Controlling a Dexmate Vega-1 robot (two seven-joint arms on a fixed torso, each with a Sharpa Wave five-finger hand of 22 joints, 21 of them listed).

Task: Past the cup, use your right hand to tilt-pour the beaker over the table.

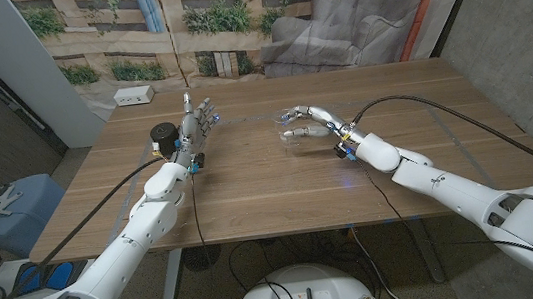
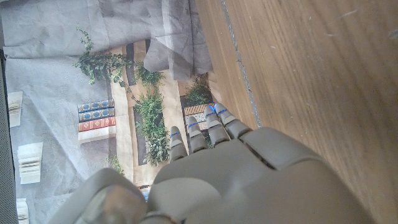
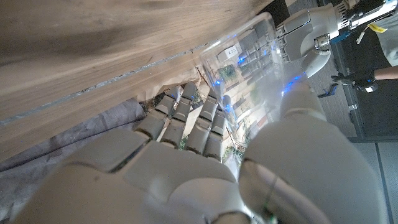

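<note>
The beaker [image 1: 297, 131] is up off the table [image 1: 282, 198] and held close to upright, only a little tilted, clear plastic or glass, so see-through that in the head view it is barely more than a pale glint past the right hand's fingertips. The right wrist view gives it better: a transparent wall [image 3: 249, 68] with printed marks on it, the room shining through, and nothing inside that I can make out. The right hand [image 1: 319, 123] has it, fingers [image 3: 186, 118] curled along one side and the thumb [image 3: 298, 99] pressed on the other, a proper wrap rather than a pinch.

So this does not read as the pour itself, the tilt looking only slight, mouth pointing mostly upward, somewhere between the two hands. No cup can be picked out here; the dark round thing beside the left wrist [image 1: 163, 137] looks like part of the arm. Whether the spot counts as past the cup, I cannot tell.

Next call, by my judgement: roll the wrist the last bit upright and bring the beaker down onto the wood without loosening the grip early, since that smooth wall could slip.

Over on the other side the left hand [image 1: 198, 122] stands on edge, fingers [image 2: 205, 134] straight and close together, holding nothing.
</note>
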